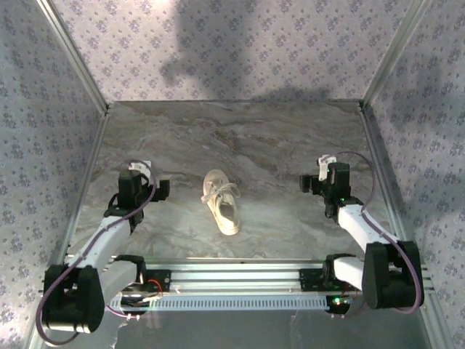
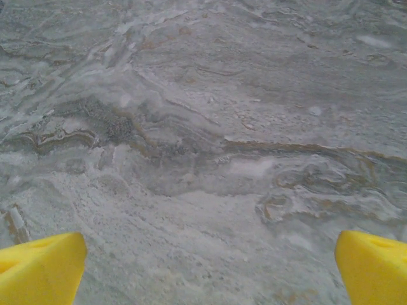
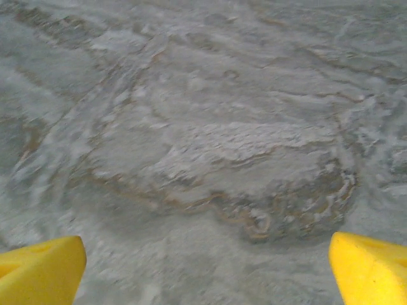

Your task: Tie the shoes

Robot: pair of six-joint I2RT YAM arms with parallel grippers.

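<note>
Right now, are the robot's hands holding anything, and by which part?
Nothing is held. The left gripper and right gripper both stand open over bare table; the shoe lies between them, untouched.

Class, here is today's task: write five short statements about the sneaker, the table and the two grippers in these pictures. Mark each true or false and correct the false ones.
1. One sneaker lies on the table, between the two arms. True.
2. The left gripper is clamped on the sneaker. False: its fingers stand wide apart over bare table, with nothing between them.
3. The right gripper is open. True.
4. Two sneakers lie side by side. False: there is one.
5. The sneaker lies apart from both grippers. True.
</note>
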